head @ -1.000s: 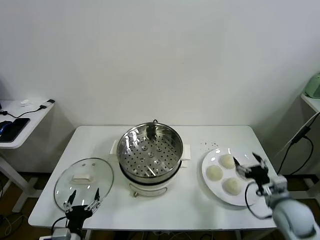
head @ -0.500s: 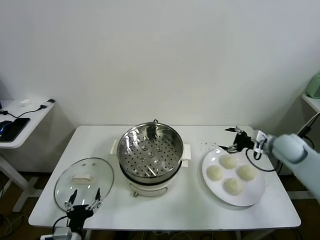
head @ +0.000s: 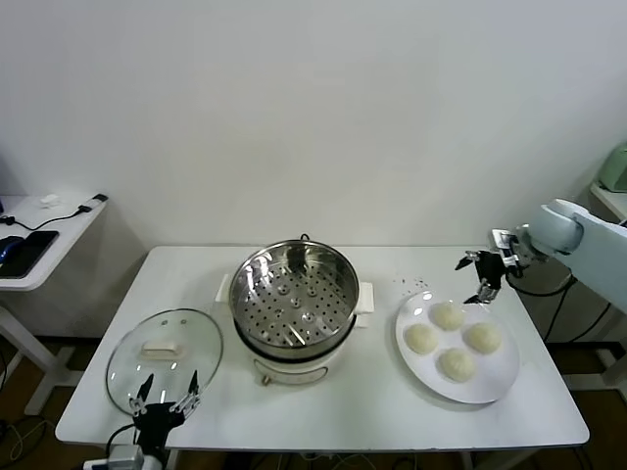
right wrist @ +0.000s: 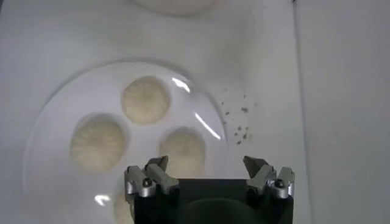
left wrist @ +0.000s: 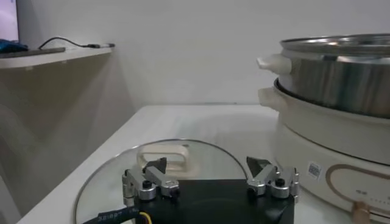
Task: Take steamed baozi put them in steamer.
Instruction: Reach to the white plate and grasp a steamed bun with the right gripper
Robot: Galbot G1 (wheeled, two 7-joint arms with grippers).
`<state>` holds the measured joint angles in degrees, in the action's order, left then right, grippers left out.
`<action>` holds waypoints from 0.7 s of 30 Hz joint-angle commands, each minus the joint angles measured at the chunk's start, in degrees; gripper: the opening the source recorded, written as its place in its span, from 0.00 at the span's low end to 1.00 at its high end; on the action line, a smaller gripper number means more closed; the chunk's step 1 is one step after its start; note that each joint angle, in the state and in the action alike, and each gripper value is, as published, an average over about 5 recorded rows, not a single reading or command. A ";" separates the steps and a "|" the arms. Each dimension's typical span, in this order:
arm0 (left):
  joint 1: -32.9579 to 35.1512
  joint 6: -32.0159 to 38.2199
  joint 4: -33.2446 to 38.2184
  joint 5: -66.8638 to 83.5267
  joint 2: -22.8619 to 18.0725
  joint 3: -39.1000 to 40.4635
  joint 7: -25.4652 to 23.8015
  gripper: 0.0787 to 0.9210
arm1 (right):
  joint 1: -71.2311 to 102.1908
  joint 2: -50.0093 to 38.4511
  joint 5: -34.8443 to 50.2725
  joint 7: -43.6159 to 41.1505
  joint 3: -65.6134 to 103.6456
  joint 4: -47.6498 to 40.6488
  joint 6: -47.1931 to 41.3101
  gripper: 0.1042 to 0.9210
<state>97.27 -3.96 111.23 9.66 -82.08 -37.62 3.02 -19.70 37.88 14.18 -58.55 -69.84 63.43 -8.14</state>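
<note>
At the table's near-left edge, the left gripper [head: 164, 399] hangs parked with jaws apart, empty, just over the near rim of the glass lid [head: 165, 354] lying flat on the white table [head: 343, 411]. To the right, 4 steamed baozi [head: 457, 364] sit clustered on a white plate [head: 492, 385], none yet in the steamer [head: 294, 294], which stands open at mid-table on its white cooker base [head: 290, 369]. Beyond the plate's far edge, the right gripper [head: 477, 272] hovers above the table, jaws spread wide and holding nothing.

The step in hand appears to be the reach for the 1st bun. It is likely best done by descending straight over 1 dome, straddling it, and closing gently to avoid crushing. The buns sit close together, so fingers risk nudging a neighbour. The plate lies near the table's right edge; bare table between plate and steamer leaves room to carry across, lifting clear of the steel rim.
</note>
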 commanded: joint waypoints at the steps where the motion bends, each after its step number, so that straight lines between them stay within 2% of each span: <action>1: -0.13 0.00 -0.51 0.01 0.04 -0.13 -0.07 0.88 | 0.38 6.83 0.66 0.19 -8.05 -5.68 -5.63 0.88; 13: -0.16 -0.01 -0.91 -0.17 -0.69 0.10 0.03 0.88 | 6.98 12.88 -2.90 1.06 -1.52 -15.47 -3.81 0.88; 21: 0.39 0.44 -1.18 -0.62 -1.20 0.77 0.01 0.88 | 9.49 14.56 -3.12 1.59 1.55 -18.40 -3.22 0.88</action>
<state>97.45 -3.71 110.27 9.37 -83.04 -37.15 3.07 -12.60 49.85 11.93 -57.16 -70.11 49.29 -11.00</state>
